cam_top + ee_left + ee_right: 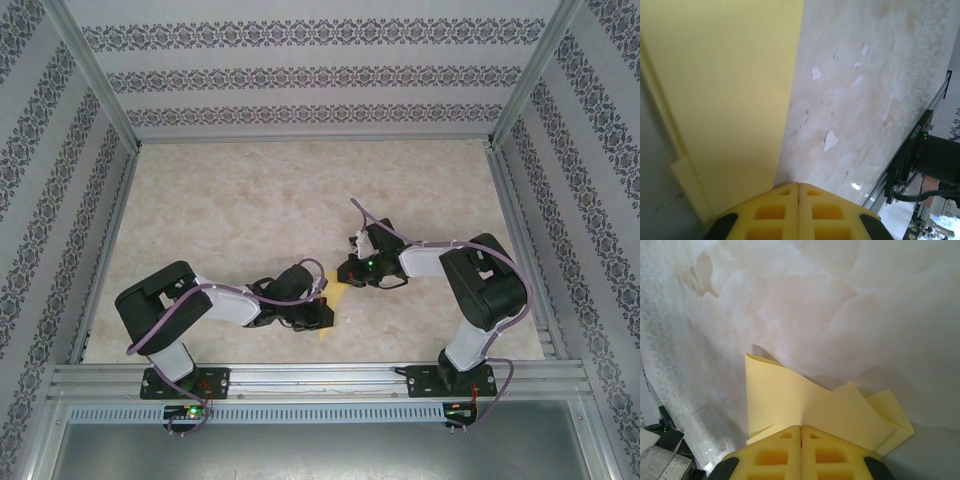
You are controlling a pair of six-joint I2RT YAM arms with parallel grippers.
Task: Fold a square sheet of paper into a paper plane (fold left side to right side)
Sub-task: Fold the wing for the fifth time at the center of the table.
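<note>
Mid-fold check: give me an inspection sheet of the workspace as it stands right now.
Surface: pale marbled tabletop, with small chipped flecks in the left wrist view.
Job's things: square sheet of paper, pale yellow, folded into overlapping layers, lying on the table between the two grippers.
Clutter: nothing seen.
Grippers: left gripper shut, tips at the paper's edge; right gripper shut, tips over the folded layers; whether either pinches paper cannot be told.
Cables: purple cables run along both arms.
Surroundings: patterned walls; metal rail at the near edge.
</note>
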